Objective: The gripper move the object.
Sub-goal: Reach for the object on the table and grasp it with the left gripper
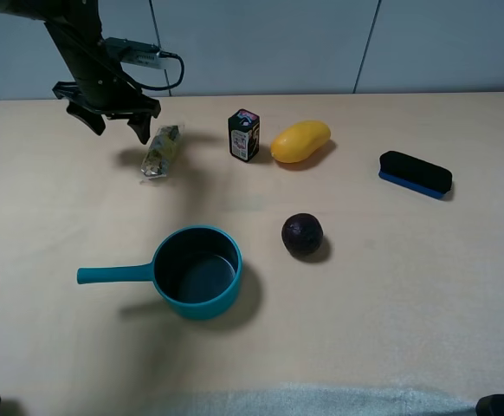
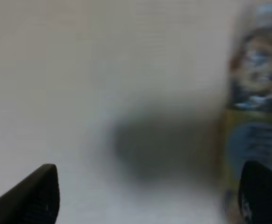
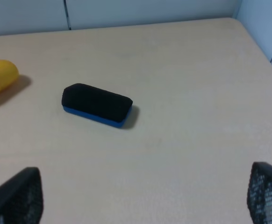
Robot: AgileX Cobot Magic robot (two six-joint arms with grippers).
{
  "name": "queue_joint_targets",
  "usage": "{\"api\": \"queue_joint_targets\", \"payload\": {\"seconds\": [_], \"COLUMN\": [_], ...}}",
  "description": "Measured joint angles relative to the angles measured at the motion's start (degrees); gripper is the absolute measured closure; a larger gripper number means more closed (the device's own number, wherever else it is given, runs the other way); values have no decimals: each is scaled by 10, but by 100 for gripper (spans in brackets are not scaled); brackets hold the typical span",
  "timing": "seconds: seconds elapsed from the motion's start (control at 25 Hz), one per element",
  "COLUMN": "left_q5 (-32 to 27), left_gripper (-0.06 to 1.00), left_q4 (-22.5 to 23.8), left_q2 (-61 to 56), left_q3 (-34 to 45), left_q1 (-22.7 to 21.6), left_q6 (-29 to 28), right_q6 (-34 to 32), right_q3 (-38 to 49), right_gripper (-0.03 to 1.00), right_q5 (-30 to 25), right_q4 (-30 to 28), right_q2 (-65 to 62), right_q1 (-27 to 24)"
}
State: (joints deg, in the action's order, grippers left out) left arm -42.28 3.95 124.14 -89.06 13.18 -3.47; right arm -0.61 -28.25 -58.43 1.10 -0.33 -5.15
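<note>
The object, a clear packet of gold-wrapped candies (image 1: 163, 149), lies on the table at the back left. My left gripper (image 1: 116, 124) is open, low over the table just left of the packet's far end and not holding it. In the left wrist view the packet (image 2: 257, 107) is a blur beside one fingertip (image 2: 263, 196), and the gripper (image 2: 147, 196) is open with bare table between the fingers. My right gripper (image 3: 140, 200) is open and empty, above the table short of a black and blue eraser (image 3: 97, 105).
A teal saucepan (image 1: 198, 273) stands in front, its handle pointing left. A small dark box (image 1: 244, 134), a yellow mango (image 1: 300, 141) and a dark purple fruit (image 1: 302, 235) sit mid-table. The eraser (image 1: 415, 173) lies at the right.
</note>
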Motion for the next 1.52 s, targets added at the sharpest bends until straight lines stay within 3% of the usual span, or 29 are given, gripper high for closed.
{"api": "queue_joint_targets", "payload": {"seconds": [0.48, 1.52], "left_q5": [30, 54], "left_gripper": [17, 18], "left_q4": [-27, -39], "left_q2": [0, 71], "left_q3": [-5, -26], "left_q1": [45, 48], "left_q6": [-4, -6], "right_q6": [0, 0], "right_q3": [0, 0], "right_gripper": [31, 31], "right_q5": [0, 0], "right_q4": [0, 0], "right_q2": [0, 0], "right_q1": [0, 0]}}
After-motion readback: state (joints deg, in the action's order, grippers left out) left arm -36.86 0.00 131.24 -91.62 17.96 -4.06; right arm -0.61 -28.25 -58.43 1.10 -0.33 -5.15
